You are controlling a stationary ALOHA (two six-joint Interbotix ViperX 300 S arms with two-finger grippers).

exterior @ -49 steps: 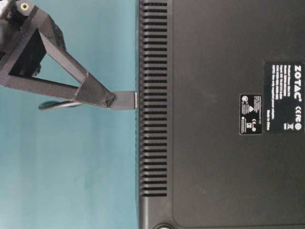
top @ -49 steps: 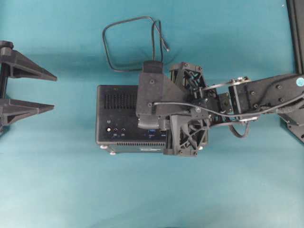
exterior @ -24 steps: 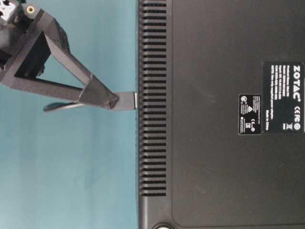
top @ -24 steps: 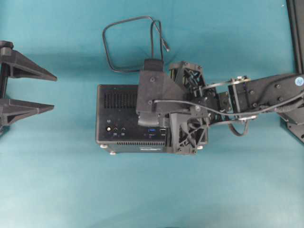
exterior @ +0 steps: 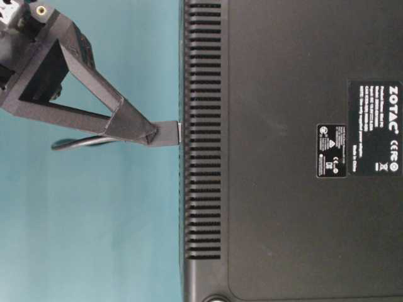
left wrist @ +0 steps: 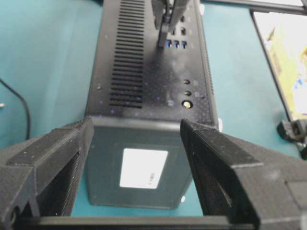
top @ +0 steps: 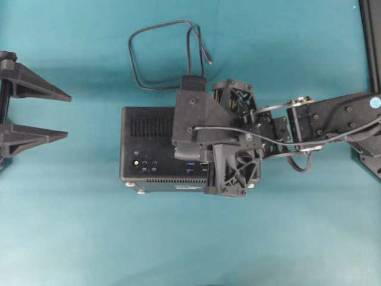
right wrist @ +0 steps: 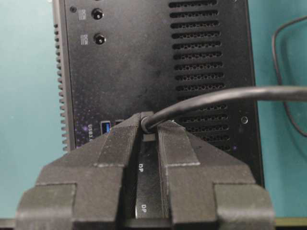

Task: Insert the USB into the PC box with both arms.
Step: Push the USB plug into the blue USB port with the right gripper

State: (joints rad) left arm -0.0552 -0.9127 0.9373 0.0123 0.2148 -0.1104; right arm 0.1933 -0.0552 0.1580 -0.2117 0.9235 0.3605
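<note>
The PC box (top: 146,128) lies mid-table with its port face up. My right gripper (right wrist: 149,120) is shut on the USB plug (exterior: 167,133) and holds it straight down on that face beside the blue ports (left wrist: 175,44). In the table-level view the plug's tip touches the box (exterior: 283,75). The cable (top: 134,59) loops behind the box and runs off to the right in the right wrist view (right wrist: 216,96). My left gripper (top: 68,115) is open and empty, left of the box, with its fingers (left wrist: 211,158) apart and in line with the box end (left wrist: 144,167).
A black frame (top: 372,36) runs along the right edge of the teal cloth. The right arm's wrist hides the right half of the box from above. The cable's free end (top: 209,61) lies behind the box.
The right gripper has tilted slightly and the cable behind it has shifted a little. The plug stays at the same spot on the box face. The left gripper has not moved.
</note>
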